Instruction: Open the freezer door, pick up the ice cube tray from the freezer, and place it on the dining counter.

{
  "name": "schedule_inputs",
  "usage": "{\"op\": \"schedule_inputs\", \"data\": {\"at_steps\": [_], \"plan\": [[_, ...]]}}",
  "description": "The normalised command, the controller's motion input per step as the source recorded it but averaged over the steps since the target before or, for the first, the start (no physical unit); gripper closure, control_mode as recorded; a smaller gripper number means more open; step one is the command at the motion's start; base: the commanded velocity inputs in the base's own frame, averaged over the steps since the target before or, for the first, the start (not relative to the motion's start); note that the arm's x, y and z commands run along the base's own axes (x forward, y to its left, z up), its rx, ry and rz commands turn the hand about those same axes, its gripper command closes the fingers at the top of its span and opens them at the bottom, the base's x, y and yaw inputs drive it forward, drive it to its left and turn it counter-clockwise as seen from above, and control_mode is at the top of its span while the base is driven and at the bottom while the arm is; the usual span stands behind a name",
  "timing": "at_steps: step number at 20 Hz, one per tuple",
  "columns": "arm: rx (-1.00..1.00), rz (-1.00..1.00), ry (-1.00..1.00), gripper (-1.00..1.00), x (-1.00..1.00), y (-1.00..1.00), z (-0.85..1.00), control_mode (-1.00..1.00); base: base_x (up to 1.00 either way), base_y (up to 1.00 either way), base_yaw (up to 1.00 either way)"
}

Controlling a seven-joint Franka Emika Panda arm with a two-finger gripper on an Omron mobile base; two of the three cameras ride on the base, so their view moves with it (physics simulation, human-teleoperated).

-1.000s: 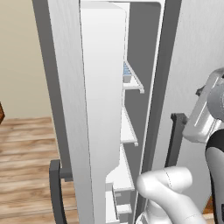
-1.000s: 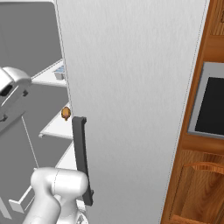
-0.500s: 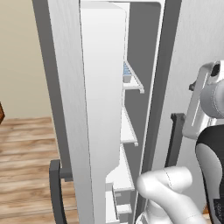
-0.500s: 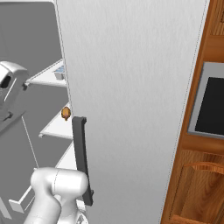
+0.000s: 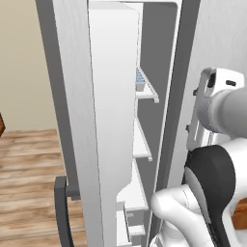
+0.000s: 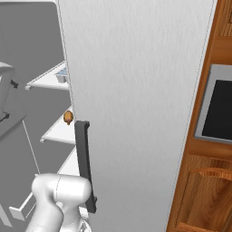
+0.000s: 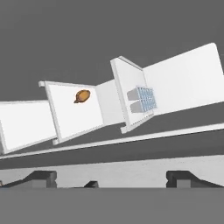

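Reaching next: brushed-silver freezer door (image 5: pixel 72 120) stands open, small whitish ice cube tray with pale blue cells (image 7: pixel 142 99) sits on the upper white shelf (image 7: pixel 175 83) inside. Two-finger gripper (image 7: pixel 111 180) spread, empty, well apart from tray; best to square on tray's long sides and avoid the small brown item (image 7: pixel 82 95) one shelf below.

The arm's hand (image 5: pixel 217 103) has swung further left, facing the freezer (image 5: pixel 144 144).

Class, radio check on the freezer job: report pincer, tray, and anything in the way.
Pincer open, empty, facing the freezer shelves. Ice cube tray on its white shelf, untouched. Freezer door open. Small brown item on the neighbouring shelf, apart from the tray.
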Motion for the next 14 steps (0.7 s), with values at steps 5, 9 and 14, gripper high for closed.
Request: {"op": "schedule_inputs", "data": {"at_steps": [5,9,14], "plan": [[-0.11,0.0,-0.13,-1.0,0.05,0.03,0.0,-1.0,0.0,0.0,0.0],[-0.11,0.0,-0.15,-1.0,0.08,0.0,0.03,-1.0,0.0,0.0,0.0],[-0.08,0.0,-0.11,-1.0,0.21,0.0,0.06,-1.0,0.0,0.0,0.0]]}}
